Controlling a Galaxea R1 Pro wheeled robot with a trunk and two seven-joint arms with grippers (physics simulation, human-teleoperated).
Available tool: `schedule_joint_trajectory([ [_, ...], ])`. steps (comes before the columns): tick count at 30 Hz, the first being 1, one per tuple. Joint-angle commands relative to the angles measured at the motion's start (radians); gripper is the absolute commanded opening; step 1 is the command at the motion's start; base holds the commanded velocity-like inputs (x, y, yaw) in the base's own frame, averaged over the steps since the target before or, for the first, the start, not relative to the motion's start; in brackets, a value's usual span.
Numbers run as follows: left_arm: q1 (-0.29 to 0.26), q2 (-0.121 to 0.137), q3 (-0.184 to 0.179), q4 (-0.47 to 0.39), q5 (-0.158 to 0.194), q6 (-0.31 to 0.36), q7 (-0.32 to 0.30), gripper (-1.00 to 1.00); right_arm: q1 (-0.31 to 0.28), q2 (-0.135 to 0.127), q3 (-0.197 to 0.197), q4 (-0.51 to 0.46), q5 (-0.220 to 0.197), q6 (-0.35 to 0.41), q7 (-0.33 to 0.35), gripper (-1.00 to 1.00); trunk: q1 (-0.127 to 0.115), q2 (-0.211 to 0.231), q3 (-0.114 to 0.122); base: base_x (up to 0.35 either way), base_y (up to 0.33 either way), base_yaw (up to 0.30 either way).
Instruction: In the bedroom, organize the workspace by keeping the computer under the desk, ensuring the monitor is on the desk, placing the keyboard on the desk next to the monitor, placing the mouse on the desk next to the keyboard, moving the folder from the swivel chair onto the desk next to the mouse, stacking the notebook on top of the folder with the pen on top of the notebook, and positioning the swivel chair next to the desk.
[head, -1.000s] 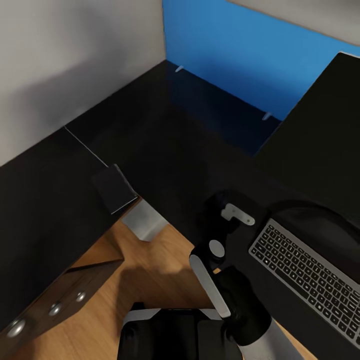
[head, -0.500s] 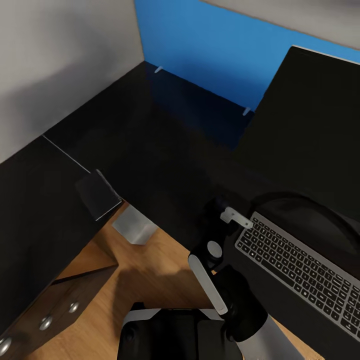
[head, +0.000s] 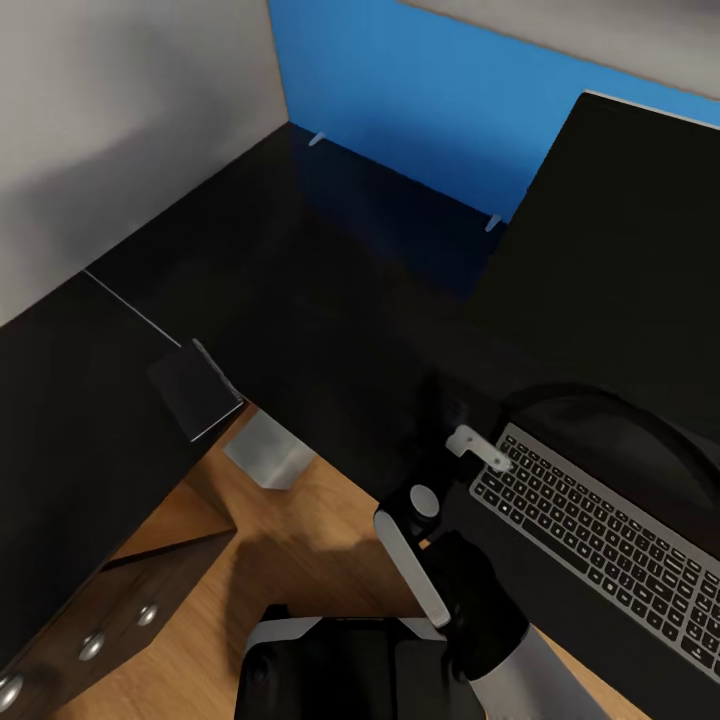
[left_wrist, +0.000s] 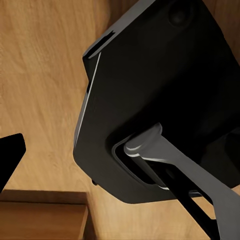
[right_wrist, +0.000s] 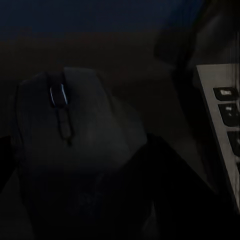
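Right wrist view has the right tool (right_wrist: 100, 200) low over the dark worktop (right_wrist: 115, 30), its fingers lying along either side of the mouse (right_wrist: 65, 125); the picture is too dark to tell whether they are clamped on it or just loose beside it. The keyboard (right_wrist: 220, 120) lies just beside the mouse, its pale end and first keys showing. From the head view the tool sits at the keyboard's (head: 600, 545) near-left corner, with the monitor (head: 620, 250) standing behind the keyboard and the notebook (head: 195, 388) well apart, on the worktop's inner corner edge.

The step in hand looks like setting the mouse down next to the keyboard. To do it well, lower until the mouse rests flat on the worktop, keep it beside the keyboard without nudging its end, then part the fingers fully and lift straight up so the mouse does not drag.

The left tool's state I cannot tell.
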Motion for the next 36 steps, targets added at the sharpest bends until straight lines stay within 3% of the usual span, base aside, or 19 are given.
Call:
schedule_joint_trajectory([
  [1,0.000,-0.001,0.003,-0.001,0.008,0.009,-0.003,1.00,-0.002,0.000,0.001,0.001,-0.007,-0.010,-0.009,-1.00,0.001,-0.002,-0.001,0.000,0.000,0.000],
  [19,0.000,0.001,0.016,0.028,0.012,0.017,-0.007,1.00,-0.009,0.000,0.002,0.022,-0.008,-0.018,-0.033,-1.00,0.001,-0.002,-0.002,0.000,0.000,-0.040],
  [22,0.000,0.005,0.016,0.030,0.043,0.020,-0.006,1.00,-0.009,0.000,0.001,0.022,-0.009,-0.018,-0.033,-1.00,0.001,-0.002,-0.002,0.000,0.000,0.000],
  [25,0.000,0.010,0.014,0.034,0.097,0.022,-0.005,1.00,-0.009,0.000,0.001,0.022,-0.010,-0.018,-0.032,-1.00,0.008,-0.016,-0.009,0.000,0.000,0.000],
  [30,0.000,0.028,0.015,0.037,0.113,0.022,-0.010,1.00,-0.026,0.000,0.006,0.039,-0.017,-0.021,-0.018,-1.00,0.012,-0.023,-0.012,0.000,0.000,0.000],
  [36,0.000,0.028,0.015,0.037,0.113,0.022,-0.010,1.00,-0.049,0.000,0.006,0.073,-0.017,-0.021,-0.018,-1.00,0.012,-0.023,-0.012,0.000,0.000,0.000],
])
